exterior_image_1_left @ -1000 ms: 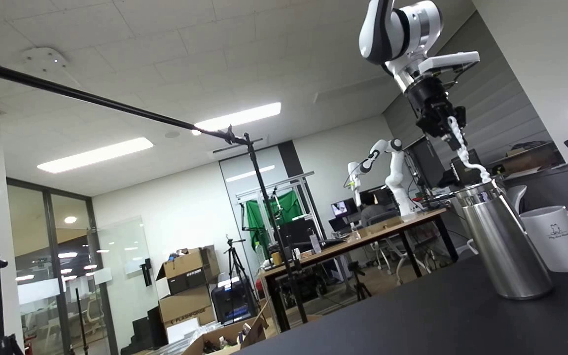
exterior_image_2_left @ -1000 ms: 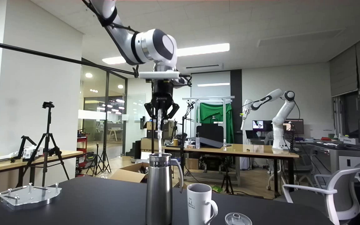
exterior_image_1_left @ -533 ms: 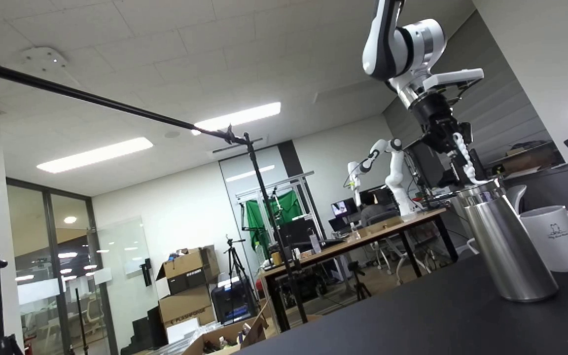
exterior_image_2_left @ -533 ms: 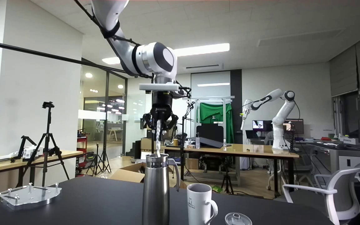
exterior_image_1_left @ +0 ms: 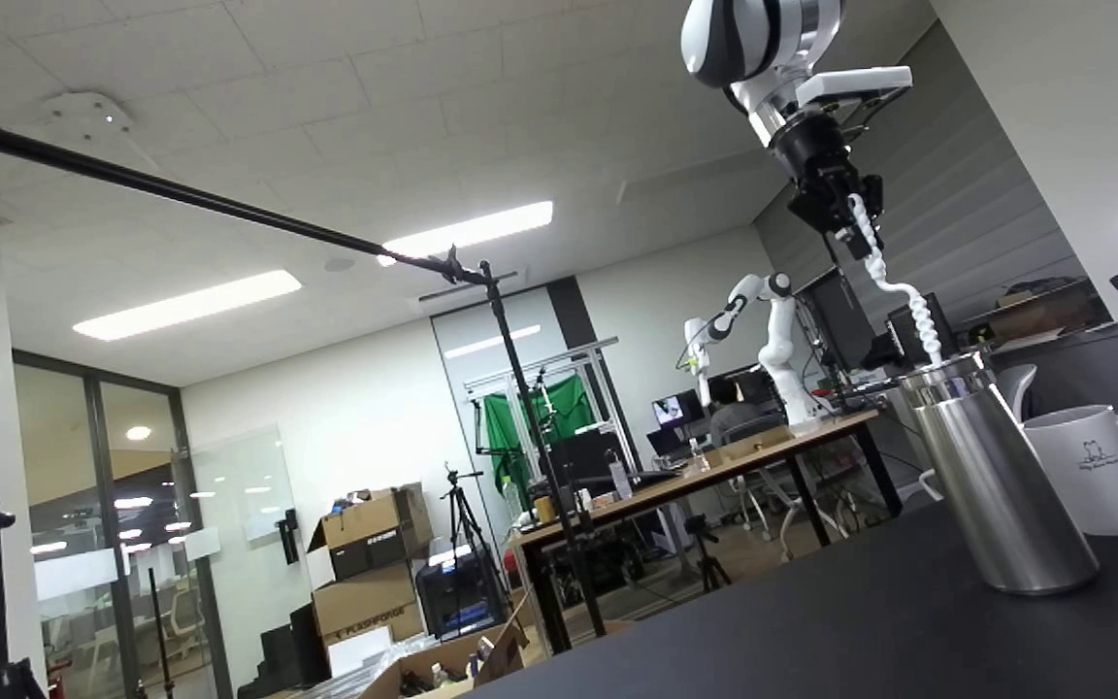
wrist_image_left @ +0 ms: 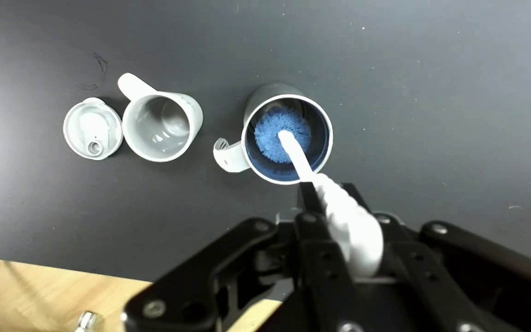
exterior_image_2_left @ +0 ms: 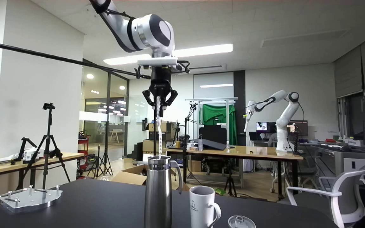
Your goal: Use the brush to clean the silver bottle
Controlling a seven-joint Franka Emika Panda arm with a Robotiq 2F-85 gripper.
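On the black table (wrist_image_left: 431,115), in from the edge (wrist_image_left: 62,265) that shows low in the wrist view, the silver bottle (exterior_image_2_left: 158,193) stands upright, and the blue end (wrist_image_left: 270,138) of the brush (wrist_image_left: 330,196) is down inside it. Both fingers (wrist_image_left: 314,230) of the gripper (exterior_image_2_left: 158,111) pinch the white handle (wrist_image_left: 351,226) above the bottle. To scrub well, I think the brush should go straight up and down and rub softly all around, since the bent handle could bump the bottle and shove it toward the mug (exterior_image_2_left: 200,205).
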